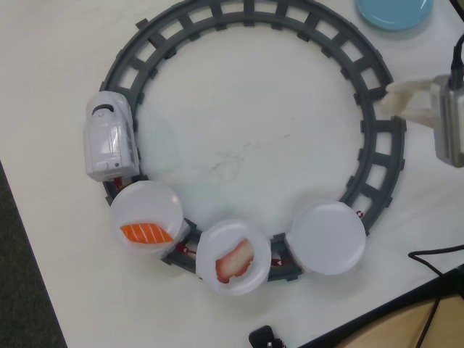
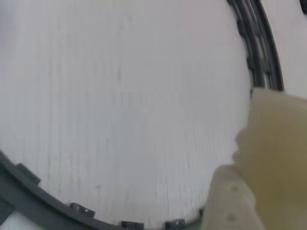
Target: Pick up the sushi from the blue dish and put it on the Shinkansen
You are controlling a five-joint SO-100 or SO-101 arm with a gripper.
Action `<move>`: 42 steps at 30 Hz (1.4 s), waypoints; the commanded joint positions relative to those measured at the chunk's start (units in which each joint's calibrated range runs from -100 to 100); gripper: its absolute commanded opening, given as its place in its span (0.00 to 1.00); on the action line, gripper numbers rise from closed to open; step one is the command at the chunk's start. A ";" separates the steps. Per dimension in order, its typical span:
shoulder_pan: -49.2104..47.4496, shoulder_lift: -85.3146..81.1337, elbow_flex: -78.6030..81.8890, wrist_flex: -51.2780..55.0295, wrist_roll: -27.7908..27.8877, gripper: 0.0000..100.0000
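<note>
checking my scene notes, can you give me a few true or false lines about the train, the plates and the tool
1. The blue dish has a sushi piece on it. False: its visible part is bare.
2. The plate car farthest from the Shinkansen is bare. True.
3. The orange striped piece rides on the car next to the Shinkansen. True.
4. The tool hangs over the middle car. False: it is over the grey track, at the overhead view's right.

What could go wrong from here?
1. The end effector hangs over the track; descending here could snag a rail.
2. Only one plate is empty, right beside the red-and-white piece; a sloppy drop may land on the wrong car.
3. I cannot tell whether the sushi is held; the grip may be empty.
</note>
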 commanded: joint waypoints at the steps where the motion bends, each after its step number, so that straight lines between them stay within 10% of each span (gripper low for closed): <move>1: -5.32 -4.00 1.06 -1.22 3.58 0.01; 17: -28.47 31.41 -34.76 8.88 4.57 0.01; 42: -29.44 81.93 -80.09 11.19 4.10 0.07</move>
